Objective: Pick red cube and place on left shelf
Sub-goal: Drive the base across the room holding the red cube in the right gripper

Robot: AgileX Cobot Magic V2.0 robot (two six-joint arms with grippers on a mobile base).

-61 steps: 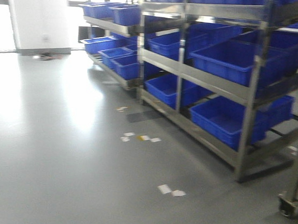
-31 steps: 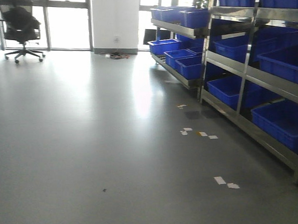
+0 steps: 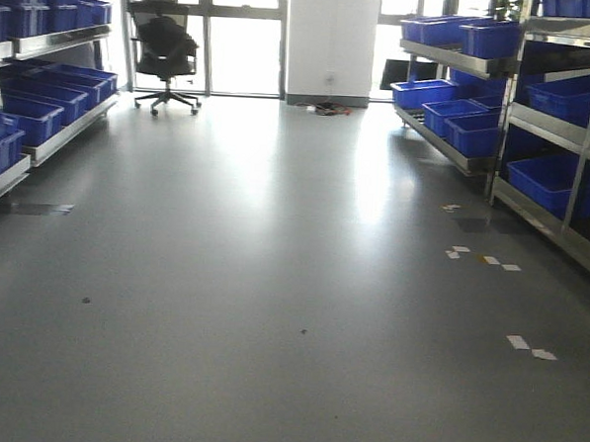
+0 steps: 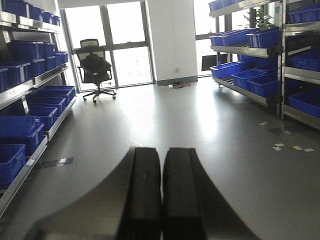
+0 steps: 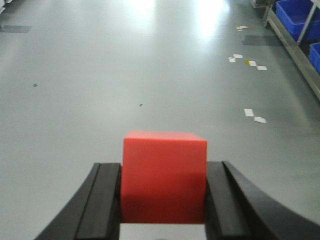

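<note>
The red cube (image 5: 165, 155) is clamped between the black fingers of my right gripper (image 5: 163, 172), held above the grey floor. The left shelf (image 3: 72, 128) is a steel tiered rack with blue crates along the left wall. It shows at the left edge of the front view and again as the left shelf (image 4: 50, 134) in the left wrist view, some way ahead. My left gripper (image 4: 162, 152) is shut, its two black fingers pressed together with nothing between them, pointing down the aisle.
A second steel rack (image 3: 536, 145) with blue crates lines the right side. A black office chair (image 3: 165, 51) stands at the far end before the windows, beside a white pillar (image 3: 329, 40). Paper scraps (image 3: 521, 344) lie on the floor at right.
The front view has swung to the left: the right rack slid from filling the frame to the right edge, and the chair and left shelf came into view.
</note>
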